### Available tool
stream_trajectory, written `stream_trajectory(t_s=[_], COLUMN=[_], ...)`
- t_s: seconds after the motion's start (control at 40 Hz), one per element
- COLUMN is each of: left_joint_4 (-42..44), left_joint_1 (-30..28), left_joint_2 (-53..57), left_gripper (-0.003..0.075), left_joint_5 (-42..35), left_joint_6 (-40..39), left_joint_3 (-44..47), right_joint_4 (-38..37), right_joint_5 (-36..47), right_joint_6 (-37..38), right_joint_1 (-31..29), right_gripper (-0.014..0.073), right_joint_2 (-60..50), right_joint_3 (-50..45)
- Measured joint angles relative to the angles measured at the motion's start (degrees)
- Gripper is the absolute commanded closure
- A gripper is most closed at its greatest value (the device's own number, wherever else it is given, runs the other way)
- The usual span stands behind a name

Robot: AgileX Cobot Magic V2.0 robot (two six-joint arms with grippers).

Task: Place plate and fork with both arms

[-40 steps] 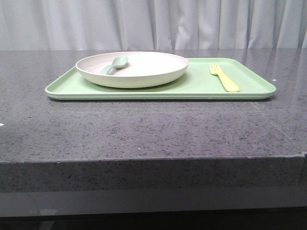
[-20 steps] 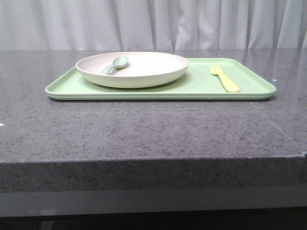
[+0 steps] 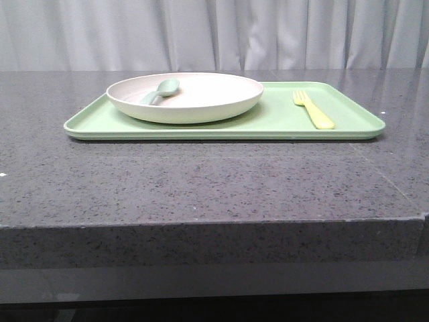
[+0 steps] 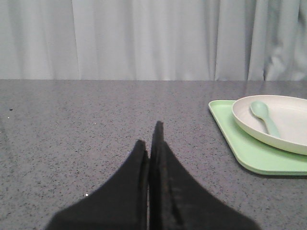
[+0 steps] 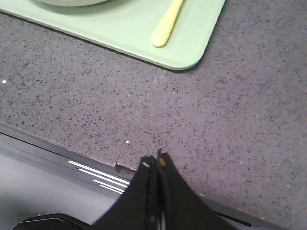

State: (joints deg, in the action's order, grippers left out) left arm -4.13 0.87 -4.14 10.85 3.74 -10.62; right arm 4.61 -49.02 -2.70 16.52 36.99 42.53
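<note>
The cream plate point(image 3: 185, 96) sits on the left half of the light green tray point(image 3: 268, 124), with a pale grey-green spoon point(image 3: 161, 90) lying in it. The pale yellow fork point(image 3: 313, 109) lies on the tray's right part, tines pointing away. In the left wrist view the plate point(image 4: 278, 125) and the spoon point(image 4: 265, 116) show off to one side of my left gripper point(image 4: 149, 136), which is shut and empty over bare counter. My right gripper point(image 5: 156, 160) is shut and empty at the counter's front edge, short of the fork's handle point(image 5: 165, 26). Neither gripper shows in the front view.
The dark grey speckled counter point(image 3: 201, 181) carries the tray point(image 4: 249, 153). Its front edge point(image 3: 214, 225) runs across the front view. A white curtain point(image 3: 214, 33) hangs behind. The tray's corner point(image 5: 192, 57) shows in the right wrist view.
</note>
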Motion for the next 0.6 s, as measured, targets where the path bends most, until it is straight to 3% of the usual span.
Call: stream_trajectory(t_s=[0.25,0.599], left_joint_4=[3.00,4.13], left_joint_1=[0.00,-0.08], left_joint_2=[1.21,4.49], left_gripper=[0.0738,0.0738], left_joint_5=[-11.31,-9.61], left_joint_6=[-5.97,-7.59], left_joint_3=[10.50,10.99], right_joint_4=[0.00,0.00], right_joint_5=[0.00,-0.05], right_joint_6=[0.00,0.00], right_joint_1=[0.00,0.00], right_gripper=[0.0662,0.0662], right_joint_2=[0.00,-0.09], right_joint_3=[0.00,0.00])
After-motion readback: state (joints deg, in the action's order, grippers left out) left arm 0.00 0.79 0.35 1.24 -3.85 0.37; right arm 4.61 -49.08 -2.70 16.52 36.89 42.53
